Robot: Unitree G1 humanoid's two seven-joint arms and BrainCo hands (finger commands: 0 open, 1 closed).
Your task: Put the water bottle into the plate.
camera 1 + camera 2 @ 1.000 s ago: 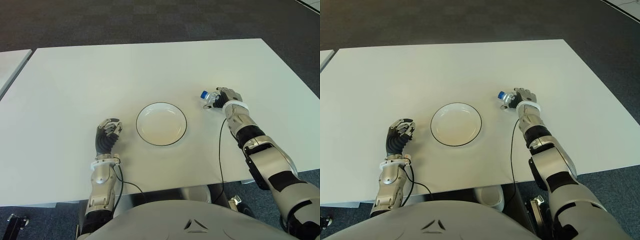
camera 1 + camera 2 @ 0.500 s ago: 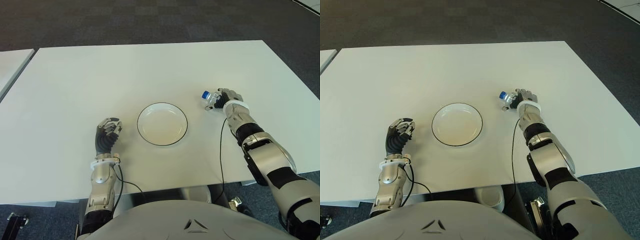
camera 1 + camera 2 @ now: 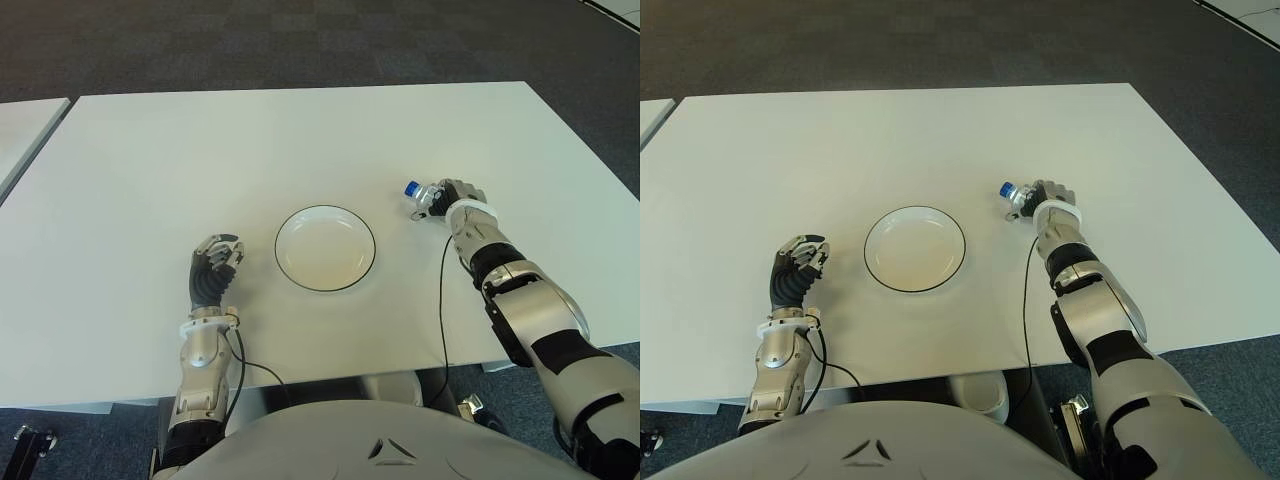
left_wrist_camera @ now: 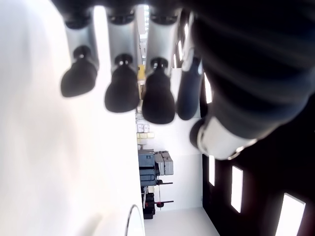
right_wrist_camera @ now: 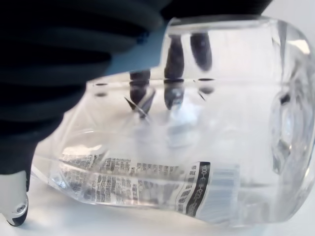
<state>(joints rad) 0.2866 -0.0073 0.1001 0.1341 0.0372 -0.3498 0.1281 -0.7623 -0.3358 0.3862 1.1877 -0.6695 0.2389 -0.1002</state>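
Barely shifted, our right hand [image 3: 452, 196] is closing on water bottle [image 3: 421, 197]; plate [image 3: 325, 248] to its left awaits; left hand [image 3: 213, 270] curled, empty.

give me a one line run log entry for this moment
right robot hand: closing on water bottle, right of plate | plate: empty | left robot hand: idle, left of plate

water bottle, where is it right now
The water bottle is in the right robot hand, on the table's right side, just right of the plate; blue cap toward the plate.
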